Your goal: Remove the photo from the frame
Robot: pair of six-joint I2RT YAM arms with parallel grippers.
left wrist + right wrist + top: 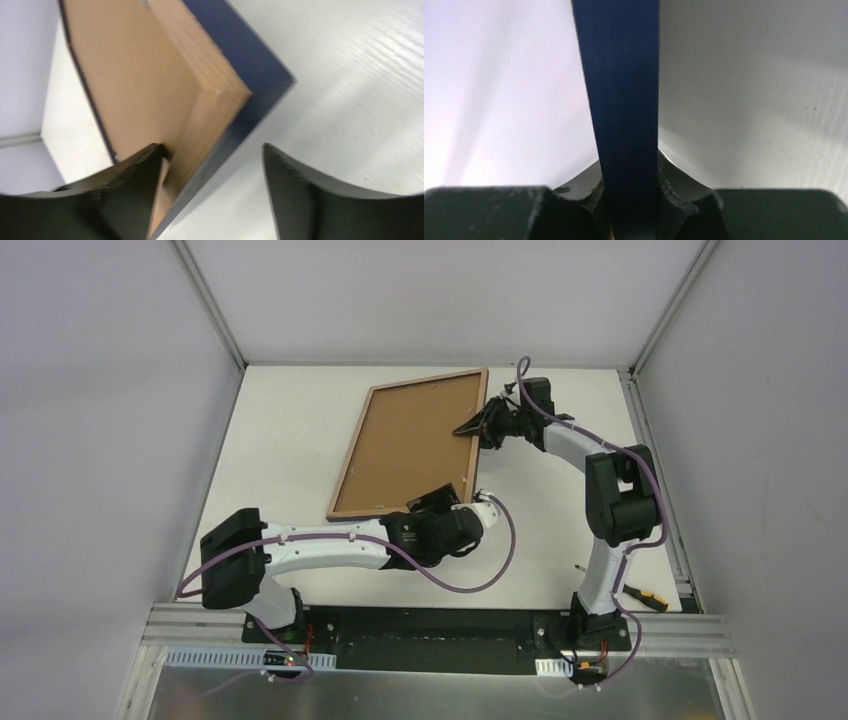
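Note:
The frame is back up and skewed, its right side held up off the white table, its brown backing board facing me. The photo is hidden. My right gripper is shut on the frame's right edge; the right wrist view shows the dark-blue edge pinched between the jaws of the right gripper. My left gripper is open at the frame's near right corner. In the left wrist view the left gripper straddles the blue side, with one finger over the backing board and the other over the table.
A screwdriver with a yellow and black handle lies at the table's near right corner. Aluminium rails and grey walls border the table on three sides.

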